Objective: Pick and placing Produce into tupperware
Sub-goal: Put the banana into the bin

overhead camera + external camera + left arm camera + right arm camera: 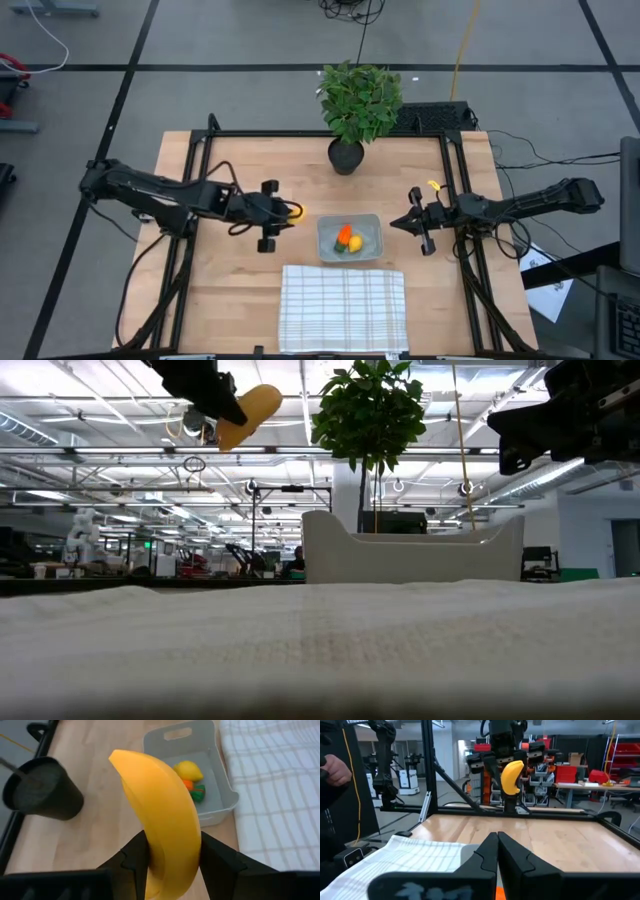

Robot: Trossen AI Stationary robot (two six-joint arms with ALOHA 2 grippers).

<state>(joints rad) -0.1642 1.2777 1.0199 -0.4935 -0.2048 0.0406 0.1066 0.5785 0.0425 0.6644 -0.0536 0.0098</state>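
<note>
- Left gripper (172, 862) was pinching the smooth, curved banana (160, 815), up off the table, just left of the tupperware (349, 238).
- Right gripper (497, 851) had its fingers pressed together, right of the tub.
- The high view and the left wrist view clearly showed the carrot (194, 790) and round yellow fruit (188, 770) inside the translucent tub; the low view probably hid them behind its wall.

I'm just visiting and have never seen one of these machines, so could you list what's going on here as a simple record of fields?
Left gripper: jaws shut on the banana, held up in the air to the left of the tupperware
Right gripper: jaws shut, empty, hovering to the right of the tupperware
In the tupperware: carrot and round yellow fruit
Left to place: the banana
Also on the table: checked cloth, potted plant
</note>
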